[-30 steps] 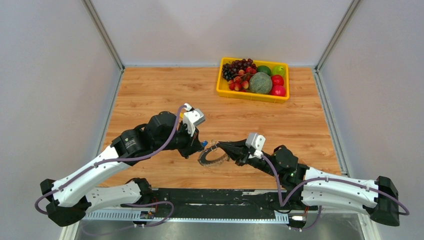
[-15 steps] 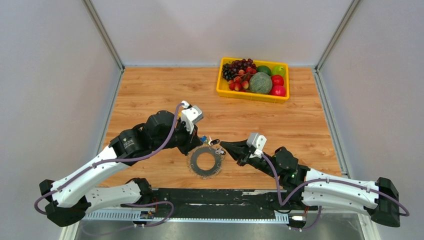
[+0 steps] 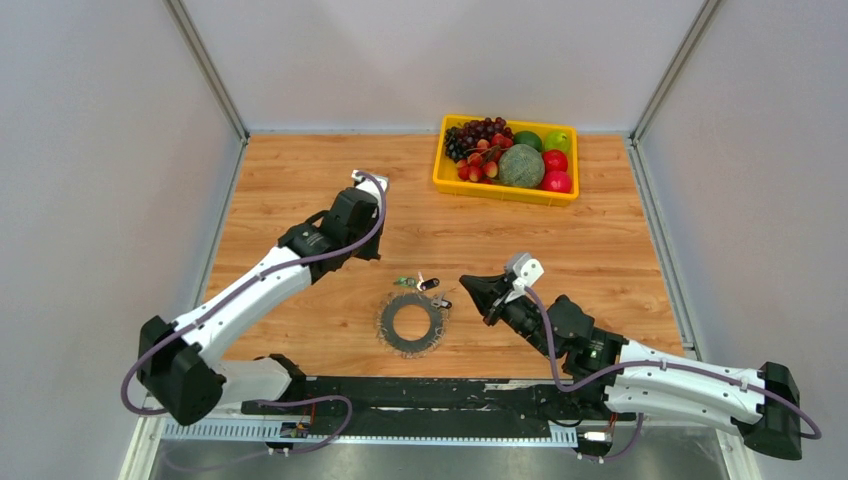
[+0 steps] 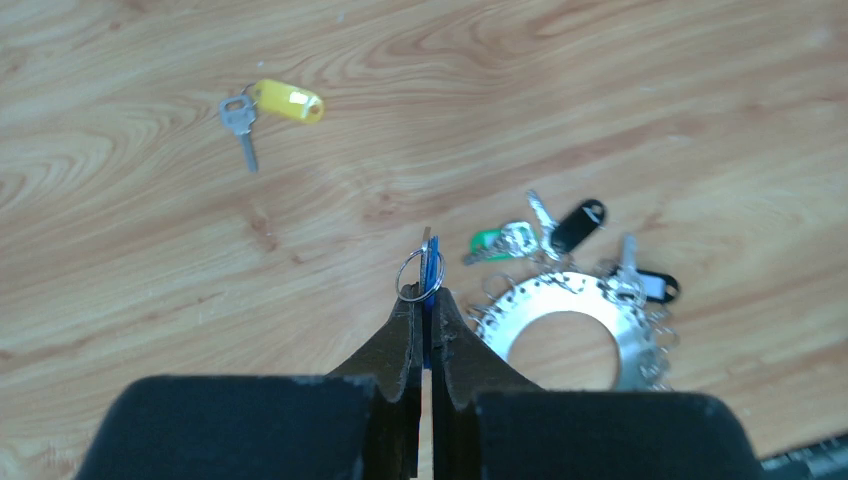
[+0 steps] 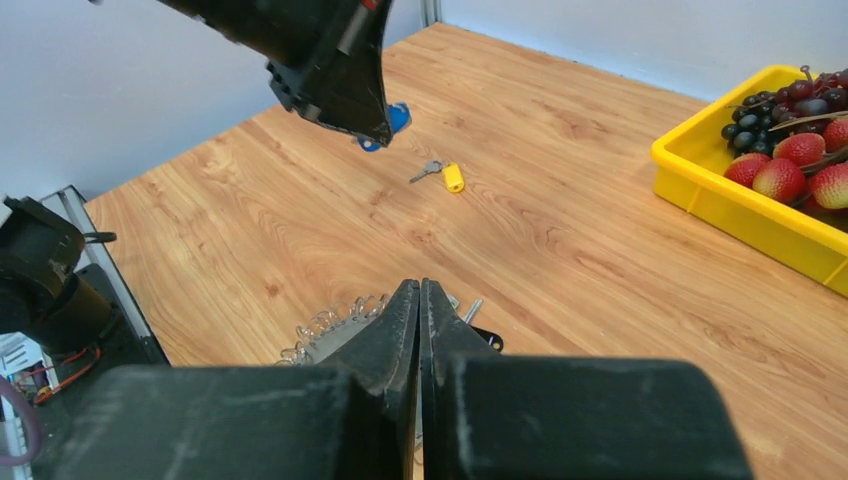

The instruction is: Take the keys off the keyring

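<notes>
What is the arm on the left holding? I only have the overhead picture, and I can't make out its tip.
Observer: The left gripper is shut on a tiny silver key with a blue plastic head, held apart from the flat grey doughnut-shaped keyring.
Visitor: Is any other key off the ring? I can't spot one from above.
Observer: Yes, one. A silver key with a yellow plastic head lies alone on the wooden table, well away from the ring. In your view the left arm covers it.
</notes>
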### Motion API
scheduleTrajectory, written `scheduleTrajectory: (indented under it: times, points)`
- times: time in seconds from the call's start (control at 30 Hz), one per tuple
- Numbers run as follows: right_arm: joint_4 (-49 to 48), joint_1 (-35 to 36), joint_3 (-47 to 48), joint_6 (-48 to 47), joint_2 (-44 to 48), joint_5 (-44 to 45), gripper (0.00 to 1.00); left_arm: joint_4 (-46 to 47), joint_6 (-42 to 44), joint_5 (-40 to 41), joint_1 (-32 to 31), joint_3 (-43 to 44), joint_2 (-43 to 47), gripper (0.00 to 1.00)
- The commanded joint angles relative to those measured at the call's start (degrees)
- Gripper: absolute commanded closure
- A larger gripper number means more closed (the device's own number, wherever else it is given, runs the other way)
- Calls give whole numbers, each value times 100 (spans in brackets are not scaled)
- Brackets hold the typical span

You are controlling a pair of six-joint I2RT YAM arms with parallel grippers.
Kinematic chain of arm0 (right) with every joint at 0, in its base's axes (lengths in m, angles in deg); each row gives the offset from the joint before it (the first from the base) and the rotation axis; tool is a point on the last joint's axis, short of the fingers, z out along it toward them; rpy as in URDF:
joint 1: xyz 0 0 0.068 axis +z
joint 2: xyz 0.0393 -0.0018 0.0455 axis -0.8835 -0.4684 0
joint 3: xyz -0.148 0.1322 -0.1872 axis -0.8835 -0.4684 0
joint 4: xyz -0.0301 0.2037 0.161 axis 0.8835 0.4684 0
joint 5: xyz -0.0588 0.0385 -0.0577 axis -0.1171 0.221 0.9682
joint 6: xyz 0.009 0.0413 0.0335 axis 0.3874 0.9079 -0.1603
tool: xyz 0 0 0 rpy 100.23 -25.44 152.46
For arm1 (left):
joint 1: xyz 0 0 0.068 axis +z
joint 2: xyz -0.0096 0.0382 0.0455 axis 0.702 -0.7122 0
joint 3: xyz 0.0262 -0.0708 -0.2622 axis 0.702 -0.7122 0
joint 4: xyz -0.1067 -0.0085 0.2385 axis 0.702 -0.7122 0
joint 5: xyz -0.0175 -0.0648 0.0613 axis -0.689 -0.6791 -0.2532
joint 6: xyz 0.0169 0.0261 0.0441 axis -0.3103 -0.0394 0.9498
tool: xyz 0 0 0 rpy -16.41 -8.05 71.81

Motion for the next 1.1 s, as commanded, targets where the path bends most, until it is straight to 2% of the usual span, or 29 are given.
scheduleTrajectory:
  times: [0.0, 0.1, 0.17, 0.2, 0.23, 0.27, 0.33, 0.37, 0.4, 0.47, 0.5, 0.63, 0.77, 0.9, 1.07]
  points:
    - [250, -16, -13, 254, 337, 213, 97, 960, -319, 468, 413, 62, -439, 100]
    - [464, -24, 21, 225, 463, 268, 97, 1061, -302, 441, 782, 479, -911, 100]
    - [578, -30, 53, 226, 548, 279, 95, 975, -247, 493, 957, 776, -1169, 94]
    - [638, -30, 70, 226, 579, 302, 92, 919, -209, 444, 1014, 872, -1240, 63]
    - [699, -30, 83, 243, 607, 327, 86, 700, -194, 397, 1083, 1105, -1352, 43]
    - [767, -30, 111, 240, 642, 349, 77, 580, -191, 341, 1104, 1213, -1389, 12]
    - [929, -31, 163, 251, 693, 468, 59, 342, -178, 284, 1121, 1380, -1368, 2]
    - [999, -26, 186, 269, 713, 587, 49, 310, -195, 265, 1128, 1362, -1239, 1]
    - [1058, -26, 218, 287, 721, 738, 30, 310, -214, 217, 1126, 1328, -1148, 0]
    - [1176, -36, 296, 474, 738, 1242, 5, 297, -295, 129, 1126, 1217, -867, 0]
    - [1219, -49, 349, 697, 773, 1491, 1, 241, -358, 60, 1125, 1150, -673, 0]
    - [1432, -214, 764, 1165, 612, 1397, 0, -111, -598, -3, 1126, 1096, -146, 0]
    - [2724, -361, 1977, 1182, -426, 1527, 0, -335, -809, -51, 1117, 977, 661, 0]
    - [3392, -646, 2970, 1016, -1102, 1087, 0, 262, -757, -143, 1120, 378, 1924, 0]
    - [3427, -1255, 3586, 886, -1071, 803, 0, 570, -414, 396, 1122, -89, 2975, 0]
